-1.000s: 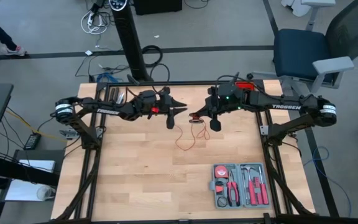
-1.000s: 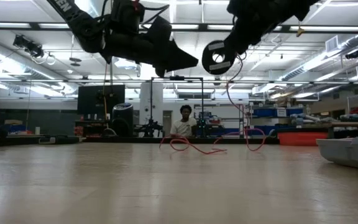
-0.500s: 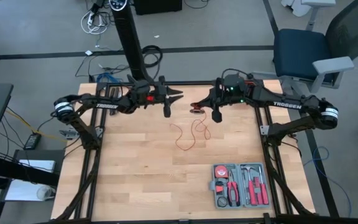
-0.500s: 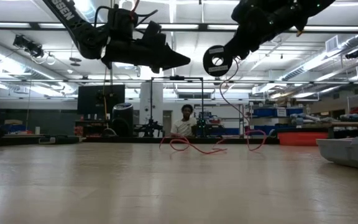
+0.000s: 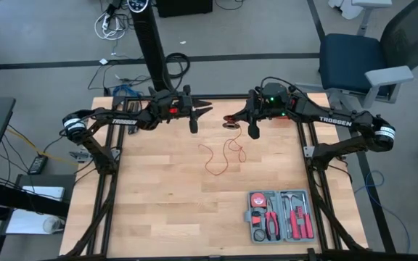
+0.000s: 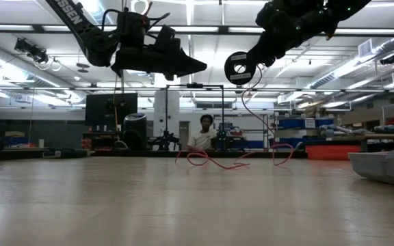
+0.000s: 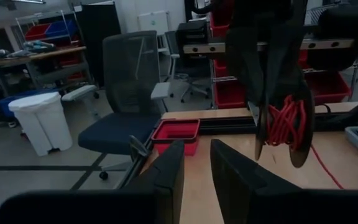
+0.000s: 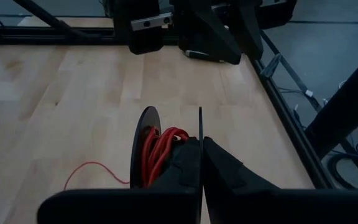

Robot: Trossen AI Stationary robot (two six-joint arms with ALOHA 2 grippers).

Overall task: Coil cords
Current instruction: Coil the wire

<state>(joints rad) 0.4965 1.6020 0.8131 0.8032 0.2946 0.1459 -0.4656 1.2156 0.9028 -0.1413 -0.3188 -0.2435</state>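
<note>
Gripping red cord point(image 8: 160, 149) coil (aloft), right end effector point(image 8: 201, 163)

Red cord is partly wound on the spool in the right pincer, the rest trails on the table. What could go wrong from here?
1. The loose red cord lies in crossing loops on the table; pulling it in could knot it.
2. The spool sits clamped by its edge in the shut right pincer; cord tension may twist it loose.
3. The left pincer, empty and part open, hovers apart from the strand; unguided, turns could slip off the spool.
</note>
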